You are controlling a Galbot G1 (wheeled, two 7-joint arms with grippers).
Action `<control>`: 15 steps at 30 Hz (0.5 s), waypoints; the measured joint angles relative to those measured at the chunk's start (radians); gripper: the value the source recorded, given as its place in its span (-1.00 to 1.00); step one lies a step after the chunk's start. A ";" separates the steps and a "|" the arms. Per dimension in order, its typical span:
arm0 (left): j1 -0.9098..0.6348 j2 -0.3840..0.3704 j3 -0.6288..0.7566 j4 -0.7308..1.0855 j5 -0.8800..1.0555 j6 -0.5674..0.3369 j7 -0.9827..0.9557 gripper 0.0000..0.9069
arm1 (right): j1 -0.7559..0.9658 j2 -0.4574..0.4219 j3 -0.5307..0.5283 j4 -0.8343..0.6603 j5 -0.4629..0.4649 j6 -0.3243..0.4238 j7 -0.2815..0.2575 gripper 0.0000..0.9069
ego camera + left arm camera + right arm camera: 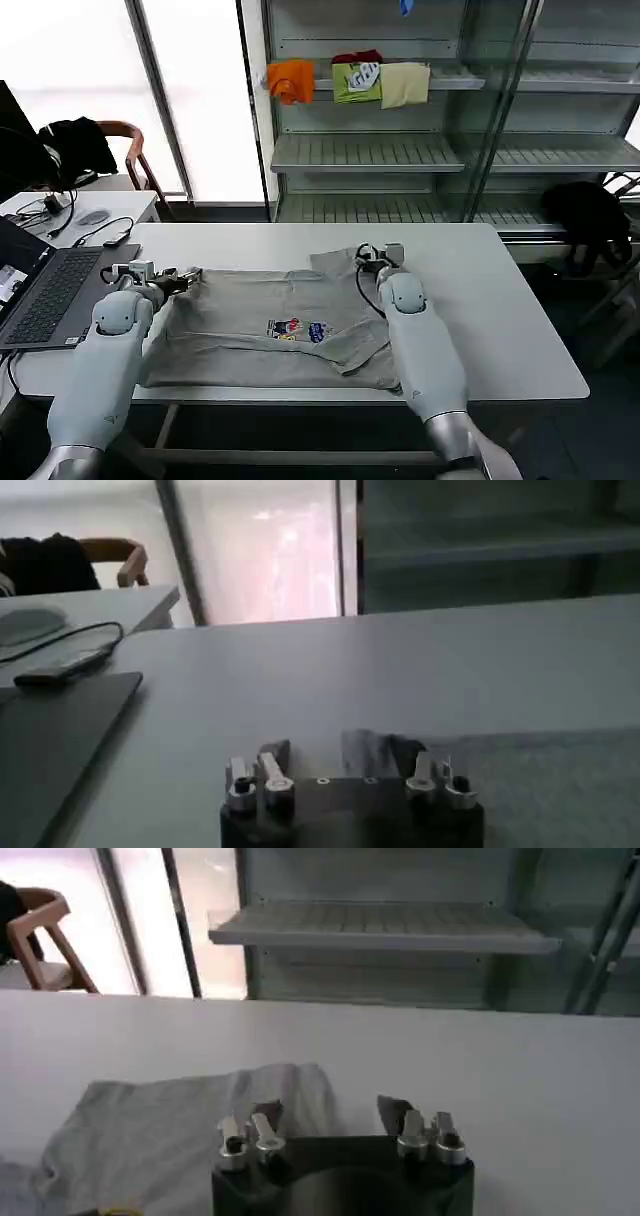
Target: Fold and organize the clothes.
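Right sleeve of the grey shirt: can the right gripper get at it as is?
Probably yes. The right gripper sits open at the far right sleeve of the grey shirt, with bare table around and nothing in between.

One grey shirt (280,325) (flat on table), two grippers, three folded shelf garments (352,80), one laptop (45,290)
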 measured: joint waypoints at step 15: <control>0.029 0.004 -0.012 -0.026 -0.008 0.000 0.035 -1.00 | -0.052 -0.001 -0.040 0.055 0.017 0.010 -0.010 -1.00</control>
